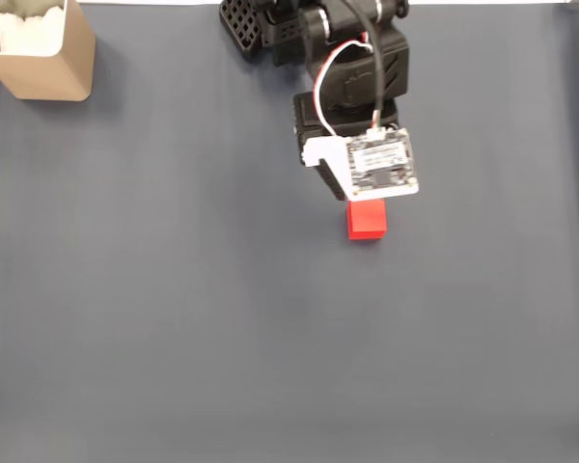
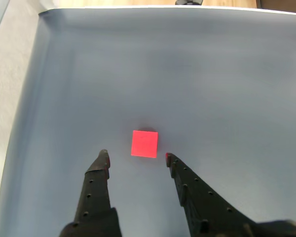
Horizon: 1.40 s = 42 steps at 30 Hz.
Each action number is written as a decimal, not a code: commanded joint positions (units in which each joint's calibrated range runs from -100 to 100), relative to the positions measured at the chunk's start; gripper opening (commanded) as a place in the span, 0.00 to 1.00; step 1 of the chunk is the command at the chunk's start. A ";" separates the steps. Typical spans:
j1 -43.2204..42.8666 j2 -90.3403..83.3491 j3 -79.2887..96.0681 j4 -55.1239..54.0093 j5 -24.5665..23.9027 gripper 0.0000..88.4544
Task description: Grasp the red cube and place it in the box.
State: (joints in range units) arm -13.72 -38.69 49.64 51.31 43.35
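Observation:
The red cube (image 1: 367,220) lies on the dark grey mat, just below the arm's wrist board in the fixed view. In the wrist view the red cube (image 2: 144,143) sits just beyond the two black fingertips, a little above the line between them and untouched. My gripper (image 2: 136,156) is open, its jaws wider apart than the cube, and holds nothing. The box (image 1: 42,46), tan with a white inside, stands at the top left corner of the fixed view, far from the arm.
The dark grey mat (image 1: 174,318) covers the table. Its left edge (image 2: 24,98) and far edge show in the wrist view, with pale tabletop beyond. The arm's black base (image 1: 314,34) stands at the top centre.

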 commanded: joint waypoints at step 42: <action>-0.48 4.98 12.13 -17.05 0.15 0.39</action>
State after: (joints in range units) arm -13.20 -33.56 62.21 35.40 43.74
